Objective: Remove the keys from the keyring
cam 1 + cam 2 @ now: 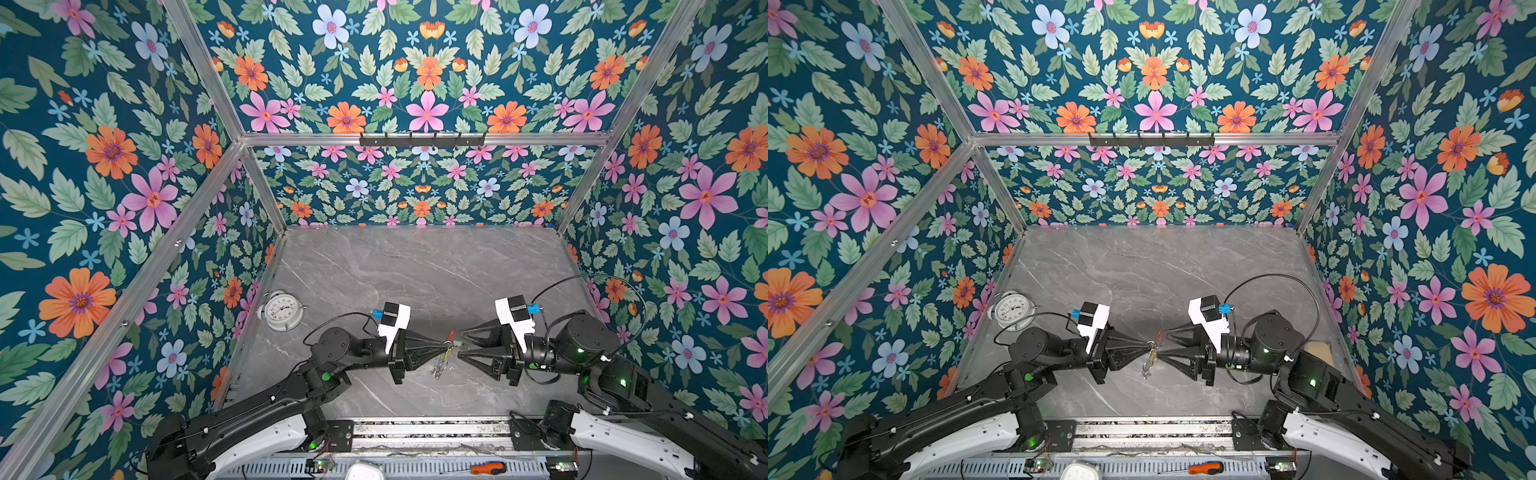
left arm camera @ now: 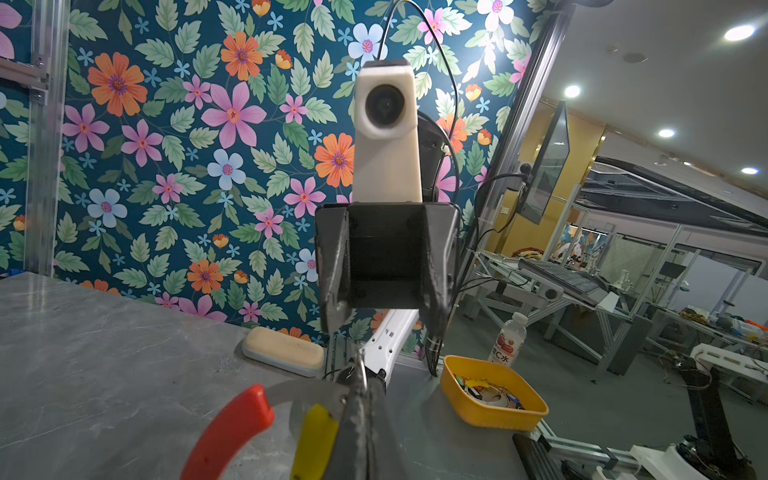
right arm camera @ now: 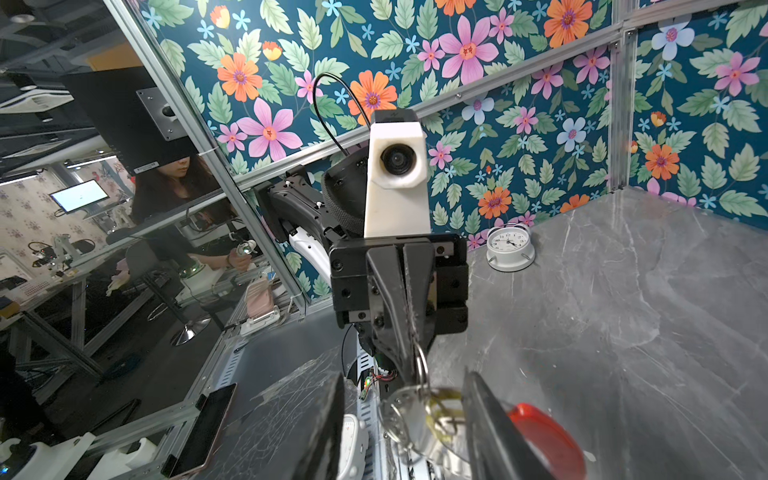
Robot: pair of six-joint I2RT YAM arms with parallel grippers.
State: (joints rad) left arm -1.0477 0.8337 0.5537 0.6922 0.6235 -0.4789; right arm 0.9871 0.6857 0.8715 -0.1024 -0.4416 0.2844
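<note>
The left gripper (image 1: 444, 348) clamps the keyring (image 2: 232, 428); right gripper (image 1: 458, 343) jaws stand apart. The left wrist view crops the blurred yellow key (image 2: 313, 440).

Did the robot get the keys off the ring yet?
Not yet. Done: nothing I can see, as the yellow key hangs with the keyring. In hand: the left hand is shut on the keyring, and the open right hand has a finger on either side of it. Left: get the yellow key off. I can't spot the green key, so I can't say about that one.
</note>
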